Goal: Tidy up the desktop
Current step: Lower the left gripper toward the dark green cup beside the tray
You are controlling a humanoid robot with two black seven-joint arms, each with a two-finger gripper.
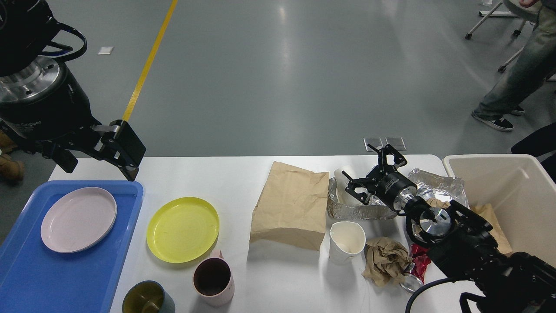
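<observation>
Nearest the view's lower edge stand a dark green cup [148,298] and a pink mug [213,281] on the desktop [278,278], the white tabletop that fills the lower half of the view. To the right lie a crumpled brown paper wad [385,260], a crushed red can [419,265] beside it, and a white paper cup [346,241] standing just left of the wad. Further in, a yellow plate [182,229] rests on the bare white surface, just right of the blue tray [26,278], which holds a pale pink plate [78,219]. A flat brown paper bag [291,204] lies mid-table, and right of it sits a crumpled foil tray [347,211]. The right gripper [367,178] hangs over that foil tray, fingers spread wide and holding nothing, the desktop well below it. A beige bin [517,191] stands at the table's right end with brown paper inside. At the far left edge of the tabletop, the left gripper [97,163] hovers above the blue tray's far corner, clear of the surface, its two fingers apart and empty. Beyond the table lie grey floor and a yellow line [150,61].
</observation>
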